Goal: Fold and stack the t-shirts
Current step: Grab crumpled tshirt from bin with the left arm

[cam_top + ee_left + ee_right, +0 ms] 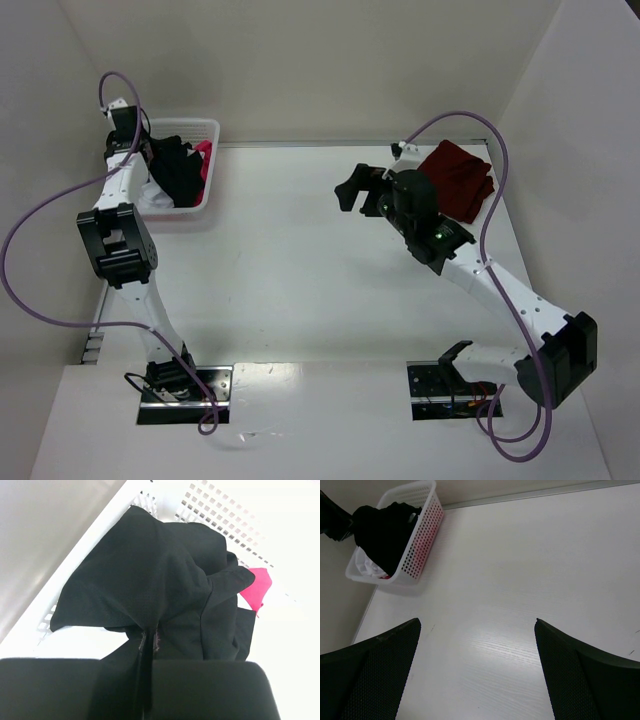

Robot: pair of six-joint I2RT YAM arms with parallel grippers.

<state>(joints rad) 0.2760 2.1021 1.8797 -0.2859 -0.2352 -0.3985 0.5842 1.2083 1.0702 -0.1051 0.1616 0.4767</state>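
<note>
The left gripper (147, 665), reaching into the basket (186, 123) at 10 o'clock in the overhead view, has its jaws drawn together on a pinch of the black t-shirt (150, 575). A ridge of dark cloth is squeezed between the two pads (55, 690), and the rest of the garment rises in a loose peak above them. The hold looks meant for lifting the shirt out of the basket and onto the table (300, 260), where it can be spread and folded. The shirt is bunched rather than hanging, so most of its weight probably rests in the basket. Beside it at 3 o'clock in the left wrist view a corner of the pink-red t-shirt (255, 587) shows against the lattice wall, and a white t-shirt (155, 200) lies under the black one at the basket's near end. Both appear to be waiting their turn. Across the table the right gripper (350, 190) hovers with its jaws wide apart and nothing between them. It faces the open middle of the tabletop — apparently ready to take a second corner once the black shirt arrives. Just behind it, at 2 o'clock in the overhead view, the maroon t-shirt (460, 175) sits as a compact folded bundle by the far right edge, judged to be the start of the stack, so the job looks early — one shirt folded, three to go.
</note>
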